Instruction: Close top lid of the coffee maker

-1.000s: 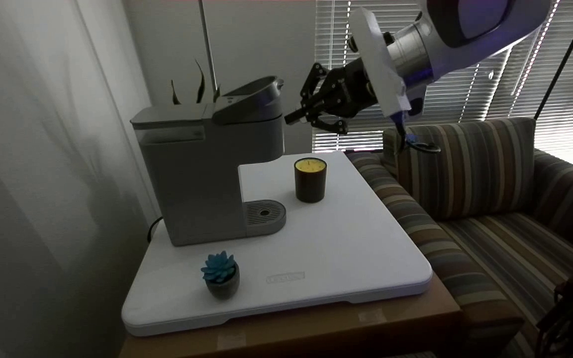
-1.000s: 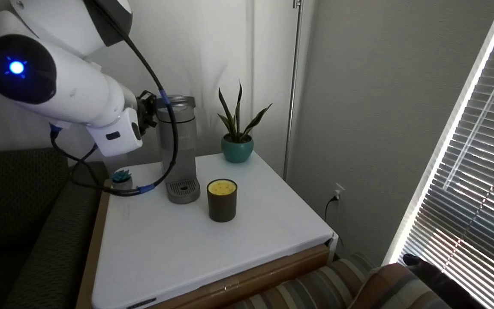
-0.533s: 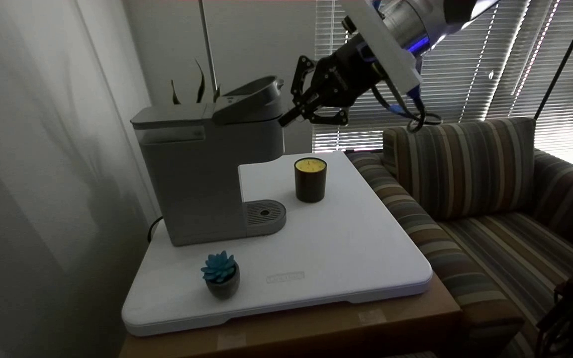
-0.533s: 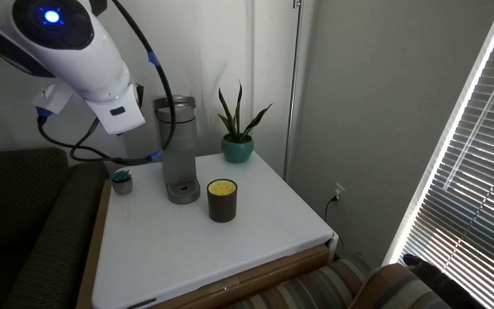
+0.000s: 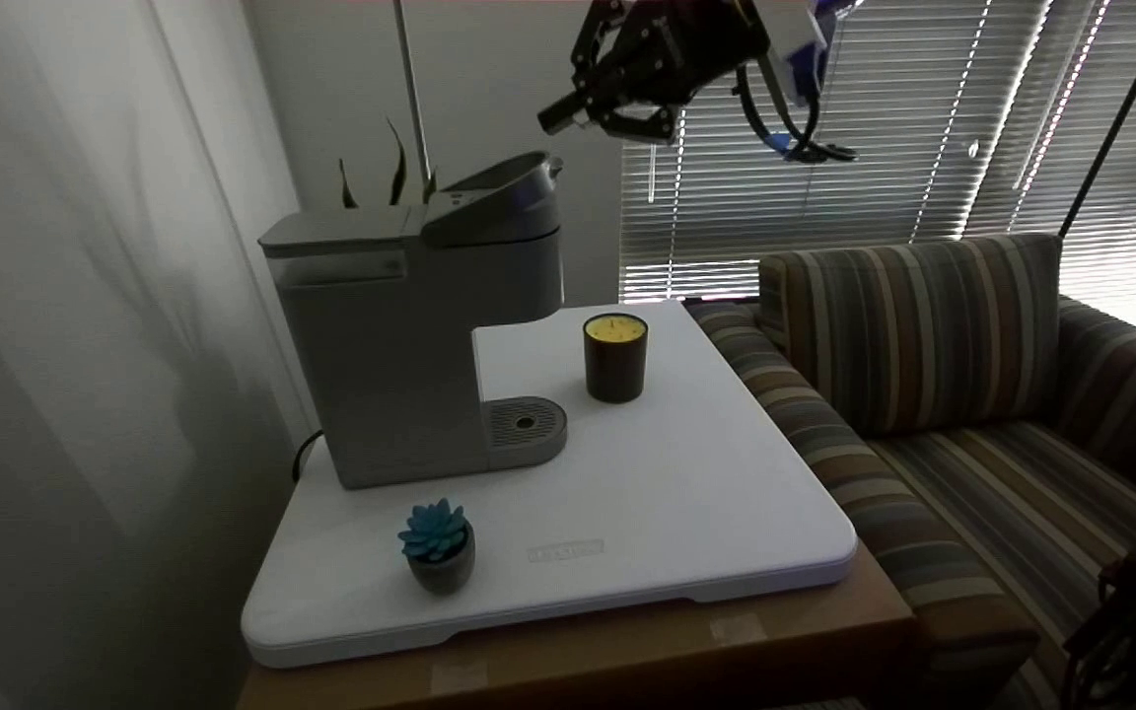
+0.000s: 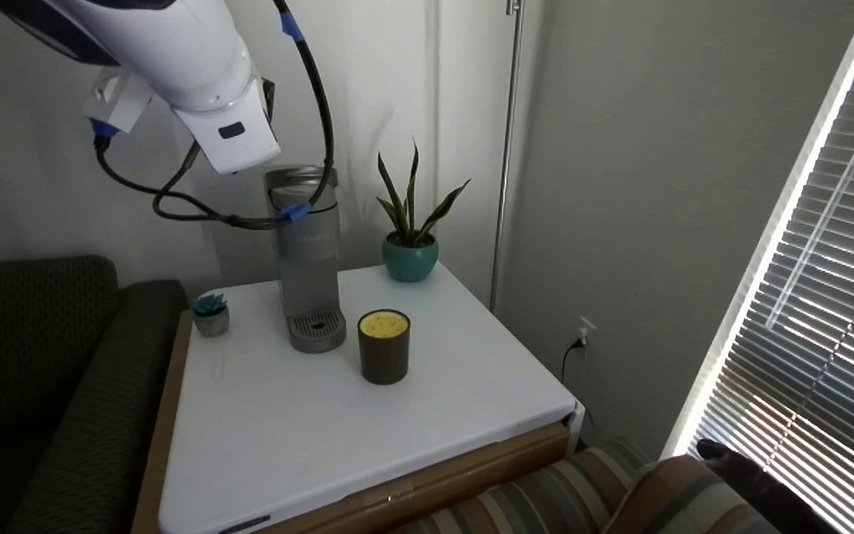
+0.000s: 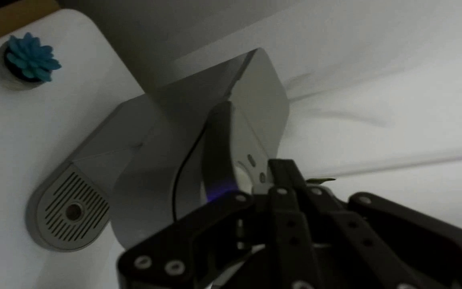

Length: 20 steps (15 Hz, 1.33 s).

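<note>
In an exterior view the lid [image 5: 494, 209] lies over the top front of the coffee maker [image 5: 386, 370], sloping up to the right, with only a thin dark line beneath it. I judge it down or nearly so; whether it has latched I cannot tell.

The end effector [image 5: 554, 116] hangs above the lid's right end, apart from it, aimed left and downward. Its fingers are together with nothing between them. That suits the work: this lid probably wants a push rather than a grip, and joined fingers make one stiff prod. Being over the right end makes sense too, since a push far from the end I take to be hinged would need the least force. If one is still needed, the next move should be straight down, because a shove leftward might slide or tip the coffee maker.

The coffee maker stands at the left of the worktop [image 5: 667, 513], its back near the wall [image 5: 134, 325], likely for the cord [image 5: 304, 454] behind it, and its drip base [image 5: 527, 429] faces right. The candle [image 5: 615, 365], far and to the right, and the succulent [image 5: 440, 552], near, both sit low, so neither should obstruct a press on the lid.
</note>
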Each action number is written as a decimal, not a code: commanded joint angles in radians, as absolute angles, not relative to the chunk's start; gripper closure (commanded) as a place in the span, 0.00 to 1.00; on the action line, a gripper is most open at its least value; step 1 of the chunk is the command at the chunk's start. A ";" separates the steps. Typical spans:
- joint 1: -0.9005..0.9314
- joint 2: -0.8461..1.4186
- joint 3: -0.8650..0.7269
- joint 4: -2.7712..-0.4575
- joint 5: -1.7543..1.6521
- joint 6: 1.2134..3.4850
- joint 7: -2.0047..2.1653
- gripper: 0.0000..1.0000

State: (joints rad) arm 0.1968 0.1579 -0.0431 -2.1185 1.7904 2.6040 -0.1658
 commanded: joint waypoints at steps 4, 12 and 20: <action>0.184 0.195 -0.056 -2.057 2.062 2.554 -0.279 1.00; 0.155 0.245 -0.026 -2.084 2.195 2.570 -0.358 1.00; 0.133 0.294 -0.053 -2.180 2.562 2.276 -0.617 1.00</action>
